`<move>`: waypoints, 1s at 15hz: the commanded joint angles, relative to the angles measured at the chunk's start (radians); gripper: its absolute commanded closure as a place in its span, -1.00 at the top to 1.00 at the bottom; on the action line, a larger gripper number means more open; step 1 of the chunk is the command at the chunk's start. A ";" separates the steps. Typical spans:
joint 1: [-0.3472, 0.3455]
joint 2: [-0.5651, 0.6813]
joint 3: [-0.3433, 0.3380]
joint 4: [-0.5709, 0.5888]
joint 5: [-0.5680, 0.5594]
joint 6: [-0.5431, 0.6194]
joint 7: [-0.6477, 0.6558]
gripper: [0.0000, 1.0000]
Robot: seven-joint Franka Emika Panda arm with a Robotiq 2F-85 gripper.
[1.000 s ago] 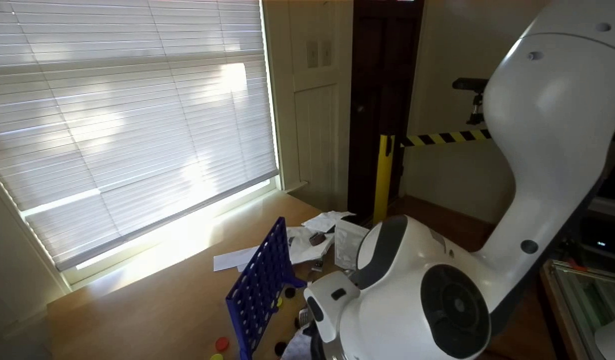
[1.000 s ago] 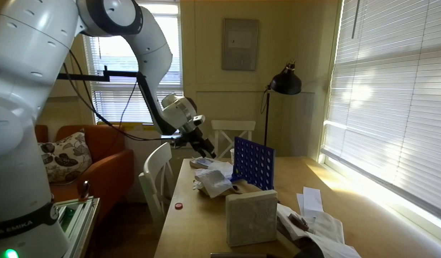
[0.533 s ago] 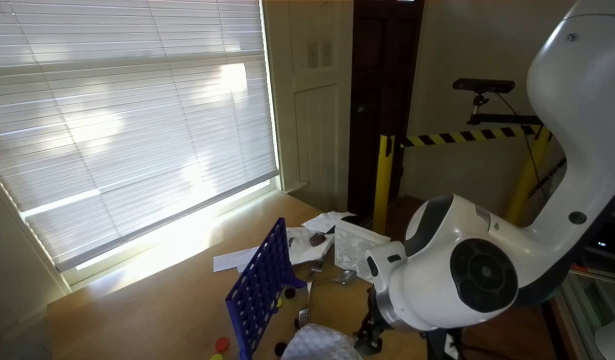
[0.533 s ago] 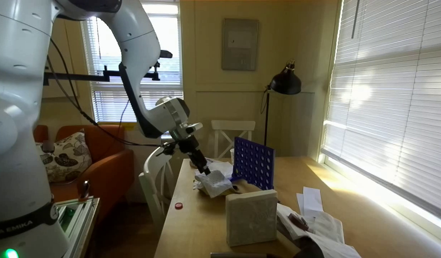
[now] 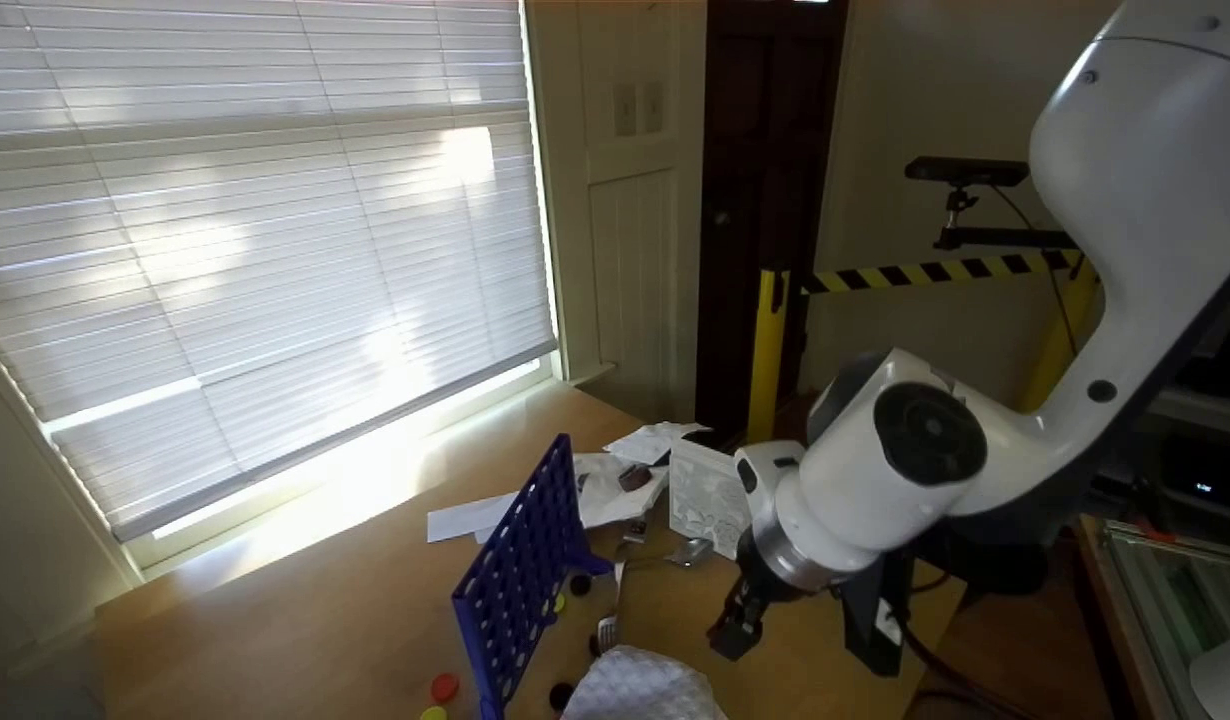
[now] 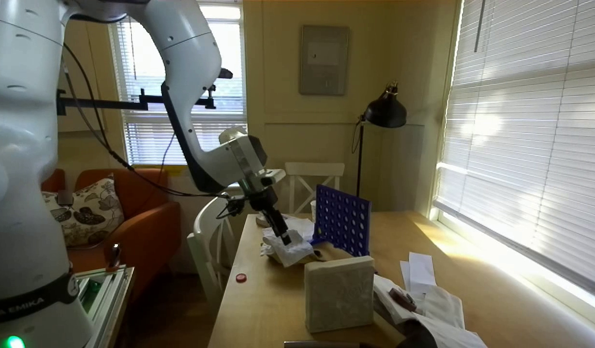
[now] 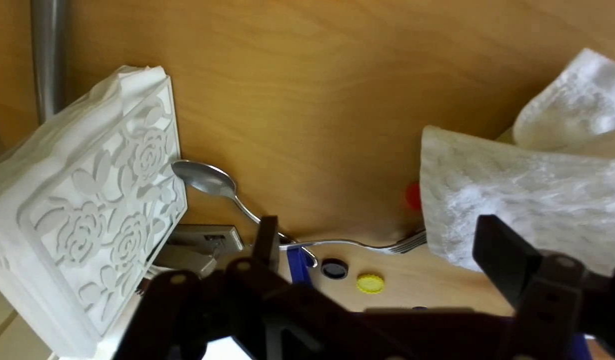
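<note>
Gripper (image 5: pixel 737 640): in an exterior view, over the table (image 5: pixel 305 625), right of the blue rack (image 5: pixel 520 580)
White towel (image 5: pixel 640 690): near, just left of the gripper
Fork (image 5: pixel 607 634): between the blue rack and the gripper, the spoon (image 5: pixel 691 552) farther away
Napkin holder (image 6: pixel 339 295): in an exterior view, nearer than the gripper and to its right; whether the gripper touches the white towel cannot be told
Lamp (image 6: pixel 387 113): far, beyond the blue rack
Fingers (image 7: pixel 267 245): in the wrist view, spread wide, the fork seen between them, the white towel partly hidden behind the right one
</note>
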 commanded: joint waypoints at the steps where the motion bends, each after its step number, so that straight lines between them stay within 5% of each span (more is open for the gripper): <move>1: -0.142 -0.018 -0.059 -0.068 0.047 0.232 -0.160 1.00; 4: -0.252 0.046 -0.068 -0.075 0.117 0.334 -0.319 1.00; 7: -0.339 0.114 -0.002 -0.063 0.191 0.370 -0.463 1.00; 8: -0.278 0.132 -0.047 -0.071 0.313 0.392 -0.578 1.00; 12: -0.240 0.148 0.004 -0.018 0.608 0.338 -0.822 1.00; 13: -0.266 0.143 -0.013 -0.051 0.491 0.384 -0.744 1.00; 15: -0.255 0.143 -0.009 -0.042 0.511 0.377 -0.758 1.00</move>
